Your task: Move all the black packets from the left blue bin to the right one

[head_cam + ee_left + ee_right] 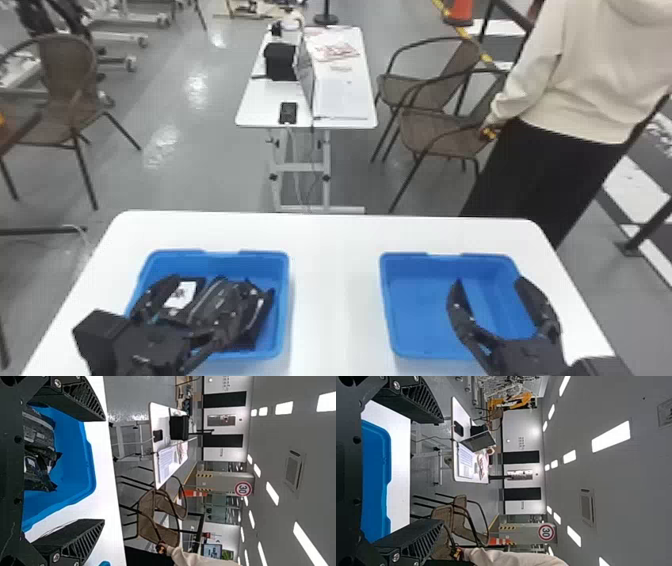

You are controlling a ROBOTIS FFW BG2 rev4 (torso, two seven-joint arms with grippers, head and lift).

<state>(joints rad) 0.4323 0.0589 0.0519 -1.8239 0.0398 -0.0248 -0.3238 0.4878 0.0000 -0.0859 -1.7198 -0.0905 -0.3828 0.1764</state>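
Observation:
My left gripper (209,286) is above the left blue bin (285,305), its fingers spread over the black packets (184,294), one of which bears a white label. In the left wrist view the same gripper (103,470) is open with nothing between its fingertips, and several packets (38,435) lie bunched in the bin (75,461). Over the right blue bin (412,307), whose visible floor is bare, the right gripper (489,281) holds its fingers wide apart. The right wrist view has this gripper (443,471) open beside the bin (375,479).
Both bins stand on a white table (332,290), with a strip of tabletop between them. Beyond its far edge are a smaller white table (260,105) with a laptop and papers, brown chairs (435,132), and a person standing at the right.

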